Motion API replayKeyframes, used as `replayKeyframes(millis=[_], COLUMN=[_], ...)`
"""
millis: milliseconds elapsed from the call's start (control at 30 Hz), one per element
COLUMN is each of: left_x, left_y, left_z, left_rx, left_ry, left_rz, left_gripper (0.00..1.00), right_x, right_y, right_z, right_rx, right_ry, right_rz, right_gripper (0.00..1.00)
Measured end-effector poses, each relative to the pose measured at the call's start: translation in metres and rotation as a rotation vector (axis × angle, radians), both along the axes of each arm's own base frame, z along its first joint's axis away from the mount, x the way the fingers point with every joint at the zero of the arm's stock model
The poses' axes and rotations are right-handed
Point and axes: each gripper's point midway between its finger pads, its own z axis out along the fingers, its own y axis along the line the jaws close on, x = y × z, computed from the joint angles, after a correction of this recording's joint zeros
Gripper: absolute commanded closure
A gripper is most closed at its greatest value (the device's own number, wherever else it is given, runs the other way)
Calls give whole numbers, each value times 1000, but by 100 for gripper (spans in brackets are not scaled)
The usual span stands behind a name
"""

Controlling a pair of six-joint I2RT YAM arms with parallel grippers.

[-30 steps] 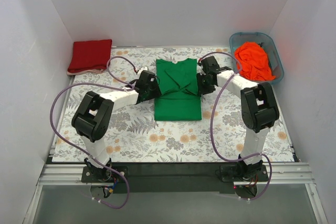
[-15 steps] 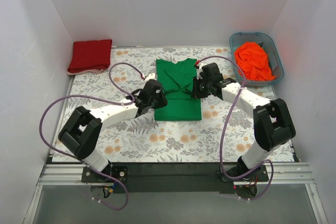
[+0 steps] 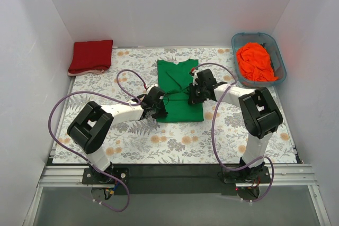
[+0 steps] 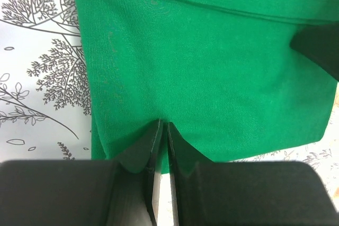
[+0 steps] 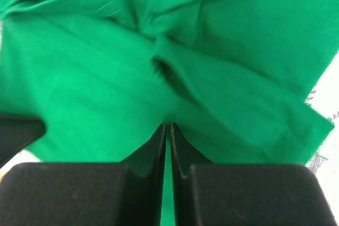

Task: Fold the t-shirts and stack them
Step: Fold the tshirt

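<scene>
The green t-shirt lies partly folded in the middle of the floral mat, sleeves turned in over its front. My left gripper is at its lower left edge and shut, with green fabric pinched between the tips. At the shirt's right side my right gripper is shut too, its jaws empty just over the green cloth. A folded dark red t-shirt rests at the back left. The orange t-shirt is crumpled in the tub.
The blue-grey plastic tub stands at the back right corner. A floral mat covers the table, with white walls on three sides. Purple cables loop over both arms.
Both grippers have closed, the left one on the green shirt. The left one moved down to its lower left edge, the right one slid inward onto its right side.
</scene>
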Motion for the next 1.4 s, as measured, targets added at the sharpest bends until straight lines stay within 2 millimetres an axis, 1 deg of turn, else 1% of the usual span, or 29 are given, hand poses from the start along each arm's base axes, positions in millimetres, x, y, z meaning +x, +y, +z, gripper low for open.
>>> replayKeyframes(millis=[67,133,233,300,400,500,533,600,633,667,700,867,967,1067,1100,1167,1300,1400], left_x=[-1,-2,-3,-4,-6,-8,-8,-10,-10,-11,-12,-18,-18,-17,-17,-19,-23,-29], left_y=[-1,-1,-2,-2,-1,0,0,2,2,3,4,9,8,7,6,6,6,9], left_z=[0,0,0,0,0,0,0,1,1,1,2,8,22,32,32,30,21,14], left_rx=[-3,-6,-10,-12,-15,-13,-14,-10,-9,-8,-6,-9,-30,-49,-51,-51,-43,-29], left_ry=[5,9,15,17,20,24,24,29,30,32,34,37,17,-3,-3,8,37,61], left_rz=[-1,-4,-8,-9,-10,-11,-11,-11,-11,-11,-11,-6,-4,-4,-6,-11,-17,-19], left_gripper=[93,93,93,93,93,91,90,90,90,89,87,84,84,86,87,88,89,90], right_x=[4,12,31,48,79,113,119,124,123,117,109,49,20,-4,-9,-11,-6,-2], right_y=[-1,-1,-4,-6,-6,-8,-8,-10,-10,-9,-7,11,22,29,29,26,22,17], right_z=[-5,-3,4,9,19,36,43,54,57,60,61,59,53,38,32,24,13,6], right_rx=[-16,-32,-71,-99,-106,-87,-74,-52,-46,-40,-33,2,13,6,-1,-17,-48,-83], right_ry=[-1,-27,-90,-130,-182,-238,-253,-273,-280,-283,-280,-241,-224,-190,-177,-165,-169,-175], right_rz=[-3,-3,-16,-32,-62,-82,-80,-69,-60,-45,-28,97,157,205,212,215,212,206], right_gripper=[88,87,86,85,84,82,82,80,80,79,78,78,78,78,78,79,79,79])
